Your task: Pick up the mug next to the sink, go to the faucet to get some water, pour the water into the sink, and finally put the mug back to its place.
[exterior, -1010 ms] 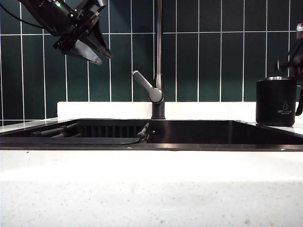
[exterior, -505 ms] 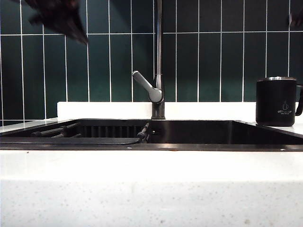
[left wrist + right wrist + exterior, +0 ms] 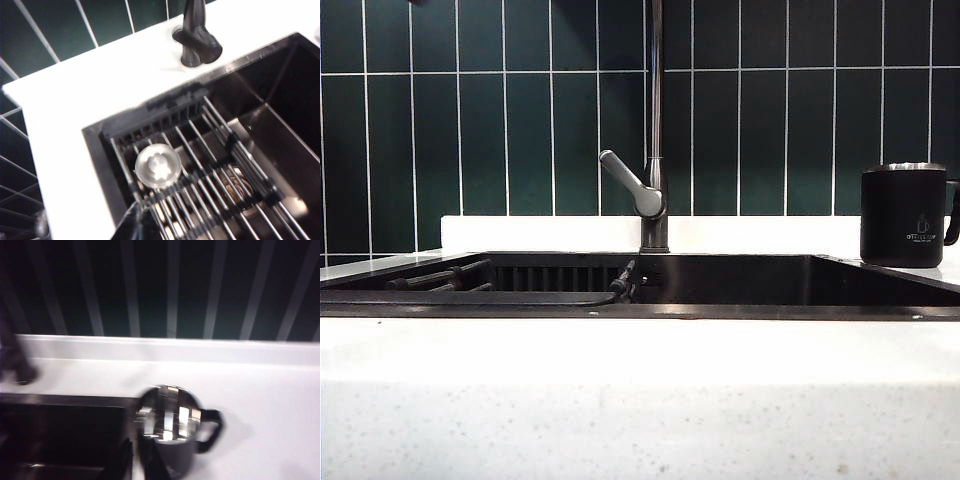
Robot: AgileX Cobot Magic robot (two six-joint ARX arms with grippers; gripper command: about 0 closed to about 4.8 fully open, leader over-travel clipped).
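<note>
Well below right hand (image 3: 135, 460), mug (image 3: 170, 430)

Little of the robot is showing. The left gripper (image 3: 136, 225) is appearing in its wrist view as dark, glossy black fingertips tapering to narrow points (edges blurred). The right gripper (image 3: 134, 462) is showing similar black tapered fingers, smeared by motion, with no markings, cables or screws readable.
</note>
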